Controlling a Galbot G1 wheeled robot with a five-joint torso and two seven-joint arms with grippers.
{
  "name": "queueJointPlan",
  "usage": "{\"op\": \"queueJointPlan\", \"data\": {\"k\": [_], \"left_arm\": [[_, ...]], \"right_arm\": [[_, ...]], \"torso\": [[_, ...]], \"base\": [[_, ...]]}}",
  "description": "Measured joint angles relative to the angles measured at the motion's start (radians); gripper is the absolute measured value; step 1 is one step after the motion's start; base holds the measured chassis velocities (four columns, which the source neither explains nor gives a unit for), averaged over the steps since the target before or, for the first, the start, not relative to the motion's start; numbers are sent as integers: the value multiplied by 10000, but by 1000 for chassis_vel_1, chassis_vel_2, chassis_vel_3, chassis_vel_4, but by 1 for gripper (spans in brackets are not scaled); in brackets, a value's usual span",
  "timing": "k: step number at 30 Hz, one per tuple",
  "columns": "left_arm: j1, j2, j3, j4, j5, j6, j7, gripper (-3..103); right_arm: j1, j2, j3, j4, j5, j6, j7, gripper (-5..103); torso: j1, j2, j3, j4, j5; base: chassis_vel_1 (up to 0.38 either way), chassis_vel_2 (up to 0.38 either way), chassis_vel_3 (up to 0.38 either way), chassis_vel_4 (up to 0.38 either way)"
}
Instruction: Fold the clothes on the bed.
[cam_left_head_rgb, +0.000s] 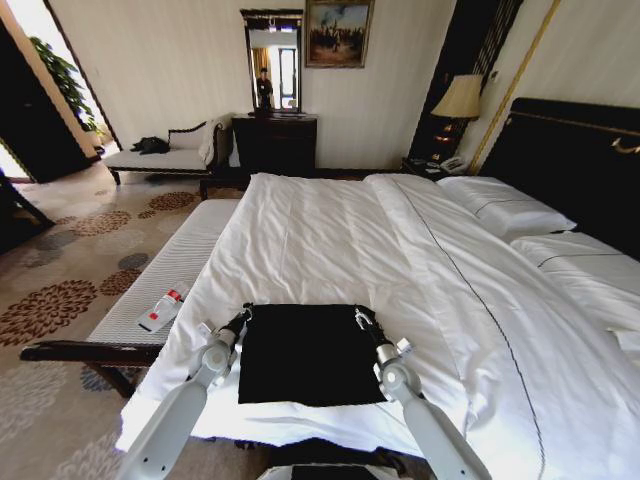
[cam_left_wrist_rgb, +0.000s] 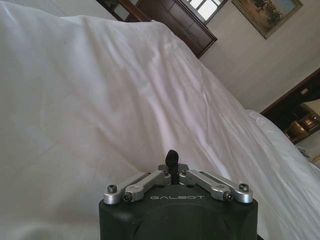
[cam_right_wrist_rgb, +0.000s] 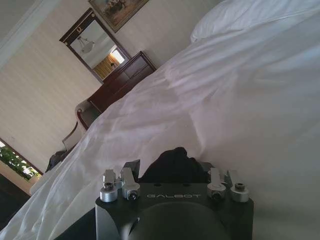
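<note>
Black T-shirt (cam_left_head_rgb: 300, 352) is lying folded square at the bed's (cam_left_head_rgb: 330, 235) near edge, left tool (cam_left_head_rgb: 243, 316) pinching one far corner and right tool (cam_left_head_rgb: 361, 318) closing on the other; ideally they're moving level together.

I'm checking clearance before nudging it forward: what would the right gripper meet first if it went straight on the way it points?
Probably the white duvet: beyond the black T-shirt between the right gripper's open fingers, open bedding stretches ahead toward the dresser. Depth is unclear.
</note>
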Motion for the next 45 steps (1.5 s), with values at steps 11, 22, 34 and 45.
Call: {"op": "queueJointPlan", "data": {"k": [11,22,34,45], "left_arm": [[-110,-58,2,43,-10,-12,3,2],[-73,-79,-177,-361,-28,-355,202,2],[514,177,-1083,-2495,42,-1550,1179,2],[1609,475,-2217,-4919,-211,-1790,1426,2]], "right_arm": [[132,-262,-85,-20,4,-229,-13,21],[-14,-374,171,815,16,239,-143,2],[-1168,-510,1463,3671,804,885,-821,2],[-2805,-506,2439,6319,515,1215,-890,2]], "torso": [[0,0,0,1,1],[1,-1,1,1,1],[0,0,-1,0,0],[0,0,-1,0,0]], "base": [[0,0,0,0],[0,0,0,0],[0,0,0,0],[0,0,0,0]]}}
